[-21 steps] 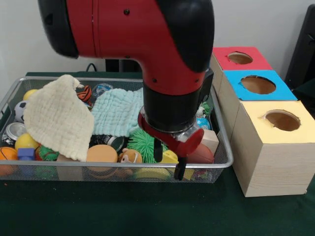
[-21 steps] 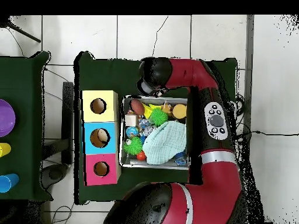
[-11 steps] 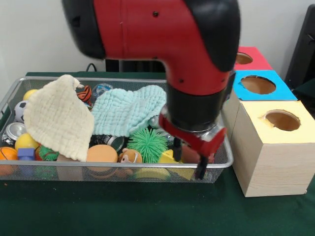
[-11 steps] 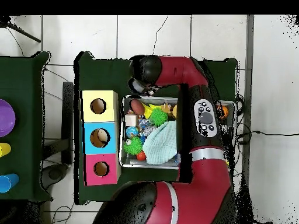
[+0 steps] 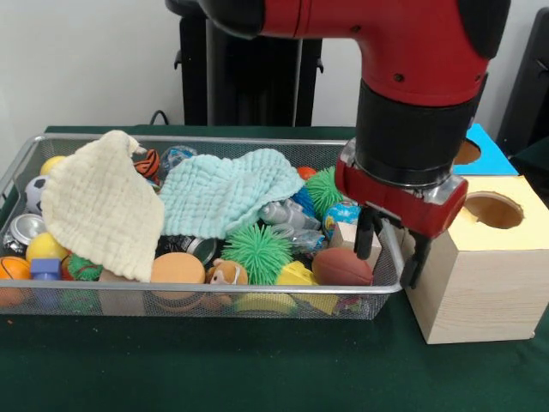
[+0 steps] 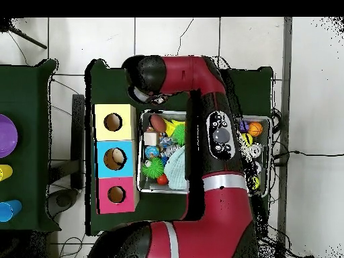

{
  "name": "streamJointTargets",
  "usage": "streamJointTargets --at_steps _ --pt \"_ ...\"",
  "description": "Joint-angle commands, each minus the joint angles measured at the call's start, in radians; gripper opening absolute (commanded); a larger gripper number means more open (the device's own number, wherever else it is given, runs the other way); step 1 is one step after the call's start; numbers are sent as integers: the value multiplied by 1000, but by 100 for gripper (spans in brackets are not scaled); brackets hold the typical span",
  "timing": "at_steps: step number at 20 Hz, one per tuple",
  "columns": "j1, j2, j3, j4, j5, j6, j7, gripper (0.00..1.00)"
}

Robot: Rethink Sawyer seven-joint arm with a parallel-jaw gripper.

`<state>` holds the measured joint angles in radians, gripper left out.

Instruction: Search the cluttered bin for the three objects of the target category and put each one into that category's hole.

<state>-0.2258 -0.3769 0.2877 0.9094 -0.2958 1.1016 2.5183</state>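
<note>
1. Red at the wrist and swung sideways within the last second: from above the middle of the mesh bin across to its right end, just beside the yellow box.
2. Gripper spread wide, with nothing seen between the fingers. Both tips up in front of the bin's near right corner, neither down inside it.
3. Looks like a crossing with no load. Nothing lifted out, and the brown football and rear green spiky ball now open to view where the arm had covered them.
4. Target category not stated, so hard to say which three pieces count. Whatever they are, probably all in the bin yet, some perhaps under the cream cloth or the mint cloth.
5. Round hole in the yellow top near the wrist and bare. Blue box behind it mostly hidden by the arm. From overhead, a pink box third in the row, its hole also bare.
6. Judged as searching, not delivering: no drop to make. Above and in front of the wire wall, at risk of snagging the mesh on any descent, so better lifted clear or moved back inside before the next grasp.
</note>
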Motion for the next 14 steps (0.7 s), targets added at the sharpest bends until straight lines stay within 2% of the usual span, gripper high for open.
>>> streamJointTargets --at_steps 1,7,14 --pt "-12 13 -61 153 0 -30 64 100" --pt "-8 5 -81 227 -6 -124 79 100" --pt "5 -17 -99 282 9 -153 71 100"
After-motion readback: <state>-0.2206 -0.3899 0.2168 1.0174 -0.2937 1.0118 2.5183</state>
